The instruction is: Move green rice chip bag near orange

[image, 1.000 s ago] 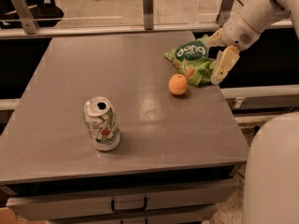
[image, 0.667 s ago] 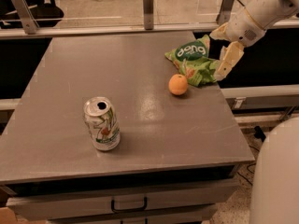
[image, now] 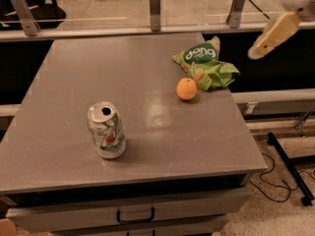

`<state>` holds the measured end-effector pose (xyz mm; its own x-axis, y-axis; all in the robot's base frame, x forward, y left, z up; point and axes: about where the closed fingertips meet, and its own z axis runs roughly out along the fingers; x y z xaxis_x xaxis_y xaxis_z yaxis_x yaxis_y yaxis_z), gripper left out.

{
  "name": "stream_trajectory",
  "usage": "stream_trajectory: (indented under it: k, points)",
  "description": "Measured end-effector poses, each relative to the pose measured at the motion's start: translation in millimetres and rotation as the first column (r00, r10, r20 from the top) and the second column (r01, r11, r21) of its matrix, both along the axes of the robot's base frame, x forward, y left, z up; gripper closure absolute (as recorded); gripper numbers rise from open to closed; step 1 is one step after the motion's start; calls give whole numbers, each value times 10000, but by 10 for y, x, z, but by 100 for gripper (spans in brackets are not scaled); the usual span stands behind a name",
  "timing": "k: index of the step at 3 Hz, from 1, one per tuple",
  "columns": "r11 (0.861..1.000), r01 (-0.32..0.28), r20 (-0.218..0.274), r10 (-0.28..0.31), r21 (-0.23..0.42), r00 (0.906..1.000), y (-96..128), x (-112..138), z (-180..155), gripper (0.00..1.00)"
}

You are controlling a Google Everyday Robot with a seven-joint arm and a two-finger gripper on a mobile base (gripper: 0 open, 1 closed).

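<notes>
Grey, smooth and faintly glossy, the bench (image: 64, 82) has a flat rectangular top with a drawer (image: 135, 214) below its near edge; the drawer carries a dark bar handle. Toward the near left corner a silver-green soda can (image: 107, 130) stands upright, cylindrical, its lid opened. Further back, close to the right edge, the orange (image: 186, 89) rests on the top, small, round and matt. The green rice chip bag (image: 204, 65) lies just behind and to the right of it, by the right edge toward the far right corner. It is a crinkled bright film with white lettering on a darker oval. Whether bag and fruit touch cannot be confirmed. Beyond the right edge, raised off the bench, the gripper (image: 260, 21) hangs in the air. Its pale, smooth fingers (image: 275, 31) stand well apart, holding nothing and touching nothing. Metal posts (image: 155, 1) line the far edge.
</notes>
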<state>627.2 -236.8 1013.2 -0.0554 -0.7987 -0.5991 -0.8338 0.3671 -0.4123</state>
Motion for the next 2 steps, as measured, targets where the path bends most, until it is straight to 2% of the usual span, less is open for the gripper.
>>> stream_trajectory:
  k: [1,2]
  points:
    - [9986,521,1925,-517,32,9799,-9,-608,686,0]
    - [9906,1369,2889,-1322,40,9482,-222,-874,1026,0]
